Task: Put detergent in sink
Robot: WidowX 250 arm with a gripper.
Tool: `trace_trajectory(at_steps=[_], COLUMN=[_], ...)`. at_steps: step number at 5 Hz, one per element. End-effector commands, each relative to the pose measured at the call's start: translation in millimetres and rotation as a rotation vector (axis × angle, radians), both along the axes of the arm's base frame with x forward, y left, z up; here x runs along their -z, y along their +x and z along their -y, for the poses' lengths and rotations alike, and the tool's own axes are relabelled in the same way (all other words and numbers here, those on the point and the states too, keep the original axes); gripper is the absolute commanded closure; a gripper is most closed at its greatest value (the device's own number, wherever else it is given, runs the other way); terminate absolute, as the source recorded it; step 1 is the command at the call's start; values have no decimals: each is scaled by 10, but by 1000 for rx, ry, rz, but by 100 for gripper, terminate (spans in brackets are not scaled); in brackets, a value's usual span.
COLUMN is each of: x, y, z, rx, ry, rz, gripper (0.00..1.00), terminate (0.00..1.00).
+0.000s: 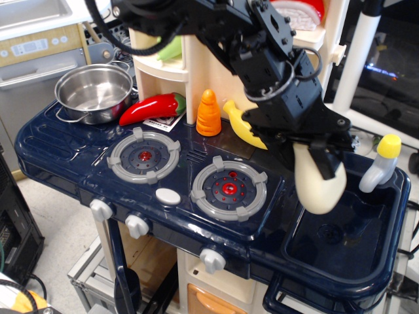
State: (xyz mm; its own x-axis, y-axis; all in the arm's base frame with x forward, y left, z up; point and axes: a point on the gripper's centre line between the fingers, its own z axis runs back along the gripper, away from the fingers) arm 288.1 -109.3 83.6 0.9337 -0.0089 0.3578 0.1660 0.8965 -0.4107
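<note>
My gripper (313, 156) is shut on the cream-white detergent jug (319, 182) and holds it upright in the air, over the left part of the dark navy sink (357, 245). The jug's bottom hangs above the basin floor, near the sink's left wall. The jug's cap and handle are hidden behind my fingers. The grey faucet with a yellow top (380, 162) stands at the sink's back right corner.
A yellow banana (241, 124) and an orange carrot (209, 113) stand behind the two stove burners (228, 188). A red pepper (152, 108) and a steel pot (95, 92) sit at the back left. The cream shelf unit (196, 59) rises behind my arm.
</note>
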Motion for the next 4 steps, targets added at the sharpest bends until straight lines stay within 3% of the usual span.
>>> trace_trajectory(at_steps=[1,3,4], x=[-122,-122,-122], y=[79,79,79], z=[19,19,19], rx=[4,4,4], ry=[-62,-62,-62], rz=[52,52,52], gripper=[0,0,0], terminate=[0,0,100])
